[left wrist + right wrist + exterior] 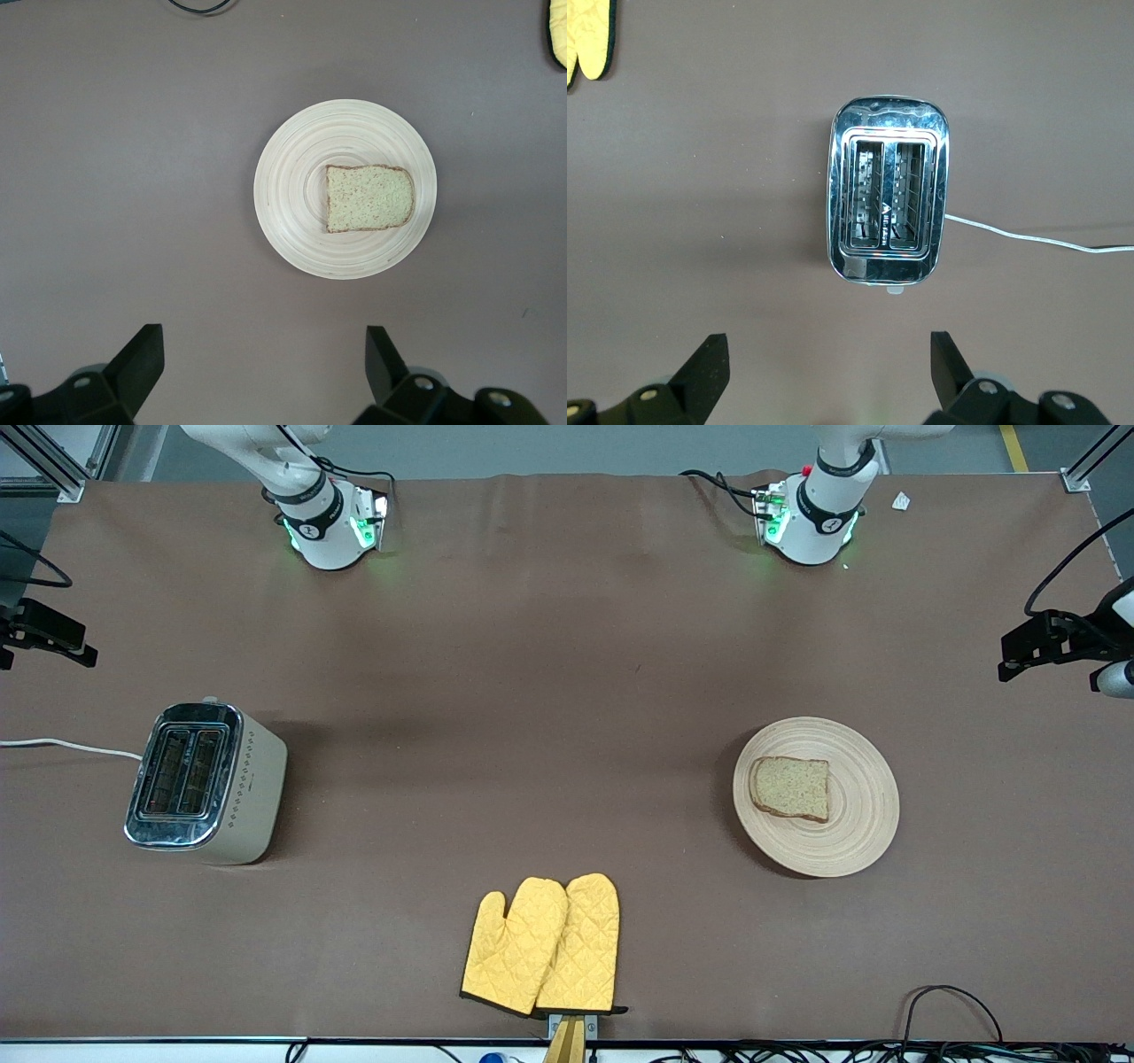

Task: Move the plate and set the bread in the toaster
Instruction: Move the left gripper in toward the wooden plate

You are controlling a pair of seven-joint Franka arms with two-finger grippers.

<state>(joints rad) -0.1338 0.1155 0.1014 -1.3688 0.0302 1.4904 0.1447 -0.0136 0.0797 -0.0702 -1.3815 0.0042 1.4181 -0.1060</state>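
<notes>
The light tan wooden plate [861, 817] lies toward the left arm's end of the table, with the brown speckled bread [791, 786] flat on it. The cream toaster [205, 781] stands toward the right arm's end, both slots empty. My left gripper [263, 331] is open and empty, high over bare table next to the plate [292, 197] and bread [368, 198]. My right gripper [828, 337] is open and empty, high over bare table beside the toaster [888, 212]. Both grippers show in the front view. Both arms wait.
A pair of yellow oven mitts [542, 945] lies at the table's edge nearest the front camera, between toaster and plate. The toaster's white cord [62, 746] runs off the right arm's end. My black grippers hang at both ends.
</notes>
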